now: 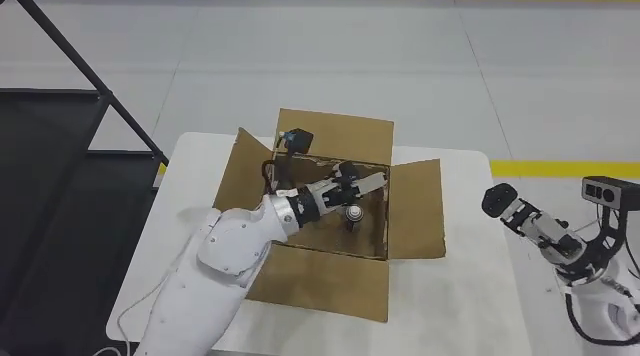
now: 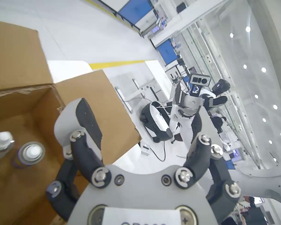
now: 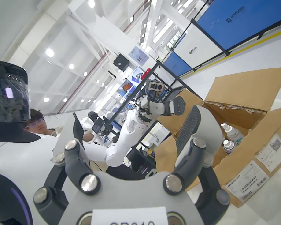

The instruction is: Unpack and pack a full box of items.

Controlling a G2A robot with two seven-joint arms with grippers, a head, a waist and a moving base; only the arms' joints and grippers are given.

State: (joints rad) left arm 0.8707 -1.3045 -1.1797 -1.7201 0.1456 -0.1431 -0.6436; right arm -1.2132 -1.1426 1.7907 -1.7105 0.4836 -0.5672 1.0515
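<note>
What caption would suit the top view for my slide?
Left end effector, open, over a bottle in the open cardboard box on the table; right end effector, open, held aside.

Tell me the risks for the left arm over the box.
The bottles stand close together in the box; the open left gripper may tip one while taking the other. A side flap sits near the gripper and could snag it. The right gripper is away from the box, so the box may slide.
</note>
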